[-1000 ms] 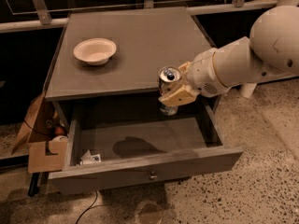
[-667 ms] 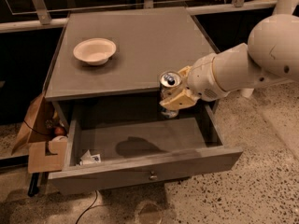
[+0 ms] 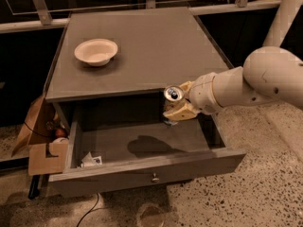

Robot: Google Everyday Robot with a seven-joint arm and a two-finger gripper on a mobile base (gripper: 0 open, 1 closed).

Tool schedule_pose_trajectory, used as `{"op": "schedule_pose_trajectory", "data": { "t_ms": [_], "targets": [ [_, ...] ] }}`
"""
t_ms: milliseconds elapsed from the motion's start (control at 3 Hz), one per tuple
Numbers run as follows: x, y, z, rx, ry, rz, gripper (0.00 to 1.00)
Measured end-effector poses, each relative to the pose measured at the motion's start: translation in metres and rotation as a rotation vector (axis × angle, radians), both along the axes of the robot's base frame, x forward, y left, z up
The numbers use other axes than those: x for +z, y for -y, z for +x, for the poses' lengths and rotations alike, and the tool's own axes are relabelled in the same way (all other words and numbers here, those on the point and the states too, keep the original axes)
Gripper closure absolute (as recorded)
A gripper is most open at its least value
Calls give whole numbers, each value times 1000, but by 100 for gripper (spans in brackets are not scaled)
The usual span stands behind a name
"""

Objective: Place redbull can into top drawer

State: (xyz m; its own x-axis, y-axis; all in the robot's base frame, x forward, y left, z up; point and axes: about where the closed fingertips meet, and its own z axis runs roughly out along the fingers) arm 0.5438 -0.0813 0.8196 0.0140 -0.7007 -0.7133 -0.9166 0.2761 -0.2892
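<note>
In the camera view, the pincer (image 3: pixel 176 111) hangs over the right rear part of the open top drawer (image 3: pixel 189 167), its tan fingers (image 3: pixel 183 111) clamped around the redbull can (image 3: pixel 173 94). The can sits upright in that grip, its silver pull-tab top showing above the fingers, clear of the drawer floor. Below and to the left of the pincer, a dark shadow (image 3: pixel 147 145) lies on the drawer floor. Further left, in the drawer's front corner, lies a small white packet (image 3: pixel 91 161). Up and to the left of the pincer, a cream-white bowl (image 3: pixel 96 51) stands on the grey surface (image 3: pixel 156 41). A cardboard box (image 3: pixel 40 143) stands far left, beside the drawer.
</note>
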Motion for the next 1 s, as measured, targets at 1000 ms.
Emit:
{"op": "schedule_pose_trajectory", "data": {
  "t_ms": [1000],
  "targets": [
    [-96,-5,18,19,-78,44,100]
  ]
}}
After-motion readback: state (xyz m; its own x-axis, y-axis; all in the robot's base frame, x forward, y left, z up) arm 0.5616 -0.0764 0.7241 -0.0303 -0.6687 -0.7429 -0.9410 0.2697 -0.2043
